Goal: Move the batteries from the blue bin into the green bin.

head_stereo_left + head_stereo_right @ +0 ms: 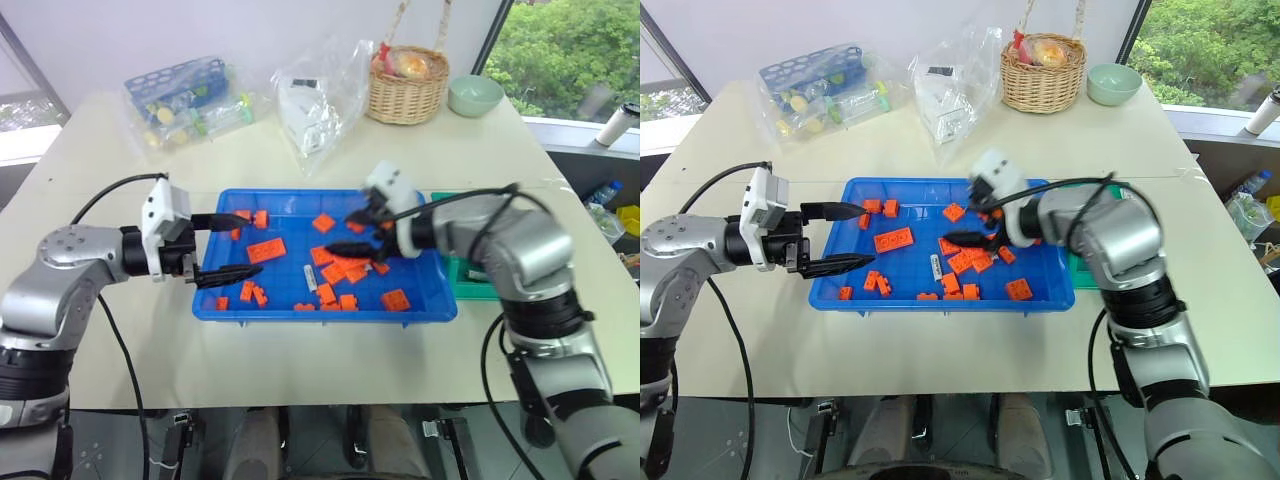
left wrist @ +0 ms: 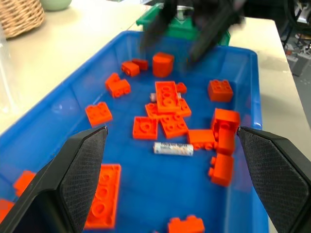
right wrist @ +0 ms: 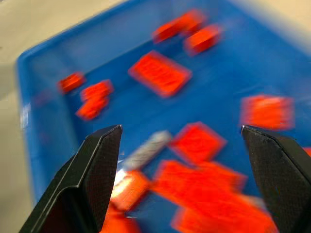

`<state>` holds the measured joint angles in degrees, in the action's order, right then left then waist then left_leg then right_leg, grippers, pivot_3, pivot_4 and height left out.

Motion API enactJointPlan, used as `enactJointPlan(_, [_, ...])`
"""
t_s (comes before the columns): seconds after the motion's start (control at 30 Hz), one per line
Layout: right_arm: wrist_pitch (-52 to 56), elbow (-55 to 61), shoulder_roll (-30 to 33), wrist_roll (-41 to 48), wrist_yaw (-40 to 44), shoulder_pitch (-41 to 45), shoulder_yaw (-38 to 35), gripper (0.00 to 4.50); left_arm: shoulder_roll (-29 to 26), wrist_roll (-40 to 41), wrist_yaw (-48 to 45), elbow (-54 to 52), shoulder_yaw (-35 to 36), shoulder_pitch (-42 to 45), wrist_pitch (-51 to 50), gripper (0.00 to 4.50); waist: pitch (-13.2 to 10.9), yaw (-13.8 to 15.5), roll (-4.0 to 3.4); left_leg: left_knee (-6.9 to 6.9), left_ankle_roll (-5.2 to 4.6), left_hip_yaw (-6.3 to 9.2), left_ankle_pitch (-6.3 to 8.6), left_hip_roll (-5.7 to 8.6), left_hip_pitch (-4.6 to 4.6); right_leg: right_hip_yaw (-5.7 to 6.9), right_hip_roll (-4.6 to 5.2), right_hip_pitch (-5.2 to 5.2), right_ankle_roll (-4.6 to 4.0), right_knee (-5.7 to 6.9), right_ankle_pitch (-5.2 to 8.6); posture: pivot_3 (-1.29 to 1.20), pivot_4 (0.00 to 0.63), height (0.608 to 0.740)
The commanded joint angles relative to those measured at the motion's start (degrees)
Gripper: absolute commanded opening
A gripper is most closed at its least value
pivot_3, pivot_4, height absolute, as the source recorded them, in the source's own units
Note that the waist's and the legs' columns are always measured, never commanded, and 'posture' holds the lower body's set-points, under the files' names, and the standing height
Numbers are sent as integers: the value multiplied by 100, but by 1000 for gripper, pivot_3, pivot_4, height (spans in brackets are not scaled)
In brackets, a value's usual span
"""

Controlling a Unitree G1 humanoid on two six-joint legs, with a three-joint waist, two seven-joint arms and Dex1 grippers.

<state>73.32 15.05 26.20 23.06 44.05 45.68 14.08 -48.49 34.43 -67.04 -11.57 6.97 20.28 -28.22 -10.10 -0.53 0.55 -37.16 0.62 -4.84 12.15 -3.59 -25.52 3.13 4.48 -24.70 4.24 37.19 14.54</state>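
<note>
Black fingers of the left gripper stand spread wide and empty over the left end of the blue bin, framing a silver-grey battery that lies flat on the bin floor among scattered orange toy bricks; a second battery is mostly hidden under the brick pile. From the opposite side, the right gripper hangs above the brick pile at the middle of the bin, its two fingers likewise parted with nothing between them. Seen from its wrist, the uncovered battery lies just off one fingertip, beside a cluster of bricks. Just beside the blue bin's right end, partly hidden behind the right arm, sits the green bin. Farther back on the pale table stand a wicker basket, a pale green bowl and two clear plastic bags.
</note>
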Motion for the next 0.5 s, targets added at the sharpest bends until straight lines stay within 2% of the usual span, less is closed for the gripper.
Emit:
enactJointPlan(0.03, [189,-62,-296,71,-281,-16,173,4012,-131,102,67,-242,321,-14,4,4500,1,-10,1,0,0,0,0,0,0,0,0,0,0,0,0,0,150,736])
enactJointPlan(0.23, [31,-658,-610,-14,-503,14,422,4012,-171,138,140,-364,419,-156,-44,4500,1,-27,1,4,0,-2,0,-1,4,2,-1,0,1,1,-1,0,150,736])
enactJointPlan(0.5, [-285,-1219,-730,-169,-541,51,793,4012,-178,161,197,-396,429,-129,-88,4500,1,-24,2,4,0,-1,0,-1,5,2,-2,0,2,2,-1,0,150,736])
